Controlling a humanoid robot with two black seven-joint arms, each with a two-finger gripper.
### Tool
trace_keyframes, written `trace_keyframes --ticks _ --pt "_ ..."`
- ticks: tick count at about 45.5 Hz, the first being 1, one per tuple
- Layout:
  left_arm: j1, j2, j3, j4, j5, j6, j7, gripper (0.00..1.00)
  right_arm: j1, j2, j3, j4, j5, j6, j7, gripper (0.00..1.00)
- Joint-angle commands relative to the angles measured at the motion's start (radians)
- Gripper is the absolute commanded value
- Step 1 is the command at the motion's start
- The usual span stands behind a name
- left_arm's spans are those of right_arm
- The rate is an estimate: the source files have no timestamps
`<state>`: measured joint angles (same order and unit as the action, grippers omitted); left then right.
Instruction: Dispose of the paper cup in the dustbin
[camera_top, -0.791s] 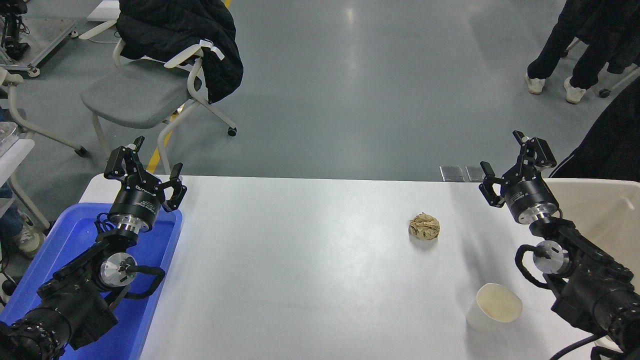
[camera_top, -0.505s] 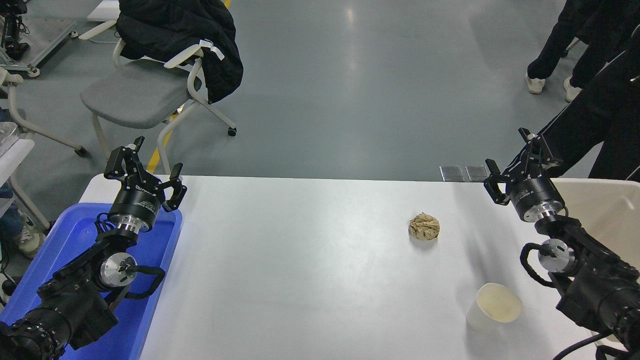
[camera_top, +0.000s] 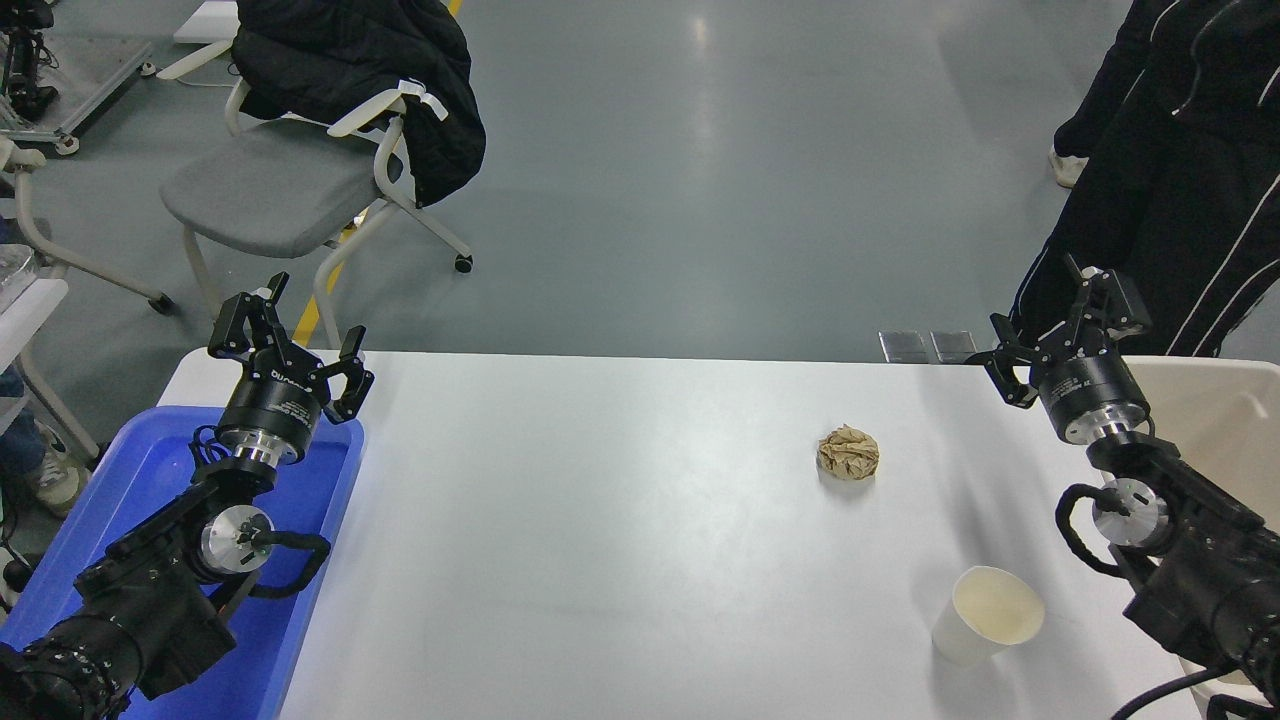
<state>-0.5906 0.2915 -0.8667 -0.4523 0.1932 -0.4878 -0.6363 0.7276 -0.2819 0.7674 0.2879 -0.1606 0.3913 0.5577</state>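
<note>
1. The right gripper (camera_top: 1062, 322) hangs in the air with its fingers spread and nothing between them, over the far right corner of the white bench (camera_top: 620, 520).
2. Just to its right lies the rim of the beige dustbin (camera_top: 1215, 410), and beyond it stands a person in dark clothing (camera_top: 1170, 180).
3. The paper cup (camera_top: 985, 615) stands upright on the bench, well nearer the robot than the gripper and slightly to its left, untouched.
4. A crumpled brown paper ball (camera_top: 849, 452) lies to the gripper's left, between gripper and cup in depth.
5. Judging by this, the reach for the cup has not begun; the next move carries the gripper further right, over the dustbin and away from the cup.
6. The left gripper (camera_top: 290, 345) is parked, spread, above the blue tray (camera_top: 150, 470).
7. Small print on the gripper bodies is too small to read.
</note>
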Motion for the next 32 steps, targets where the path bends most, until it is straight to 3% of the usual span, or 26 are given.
trace_keyframes --ticks 1,18,32 --pt "0.0 0.0 0.0 0.0 0.0 0.0 0.001 1.0 -0.001 -0.029 -0.011 -0.006 0.012 0.004 -0.002 1.0" --pt "0.0 0.0 0.0 0.0 0.0 0.0 0.0 1.0 -0.022 -0.114 -0.023 -0.006 0.006 0.006 -0.002 1.0" --pt "0.0 0.0 0.0 0.001 0.0 0.0 0.0 1.0 0.006 -0.246 -0.302 0.007 0.0 0.008 -0.001 0.99"
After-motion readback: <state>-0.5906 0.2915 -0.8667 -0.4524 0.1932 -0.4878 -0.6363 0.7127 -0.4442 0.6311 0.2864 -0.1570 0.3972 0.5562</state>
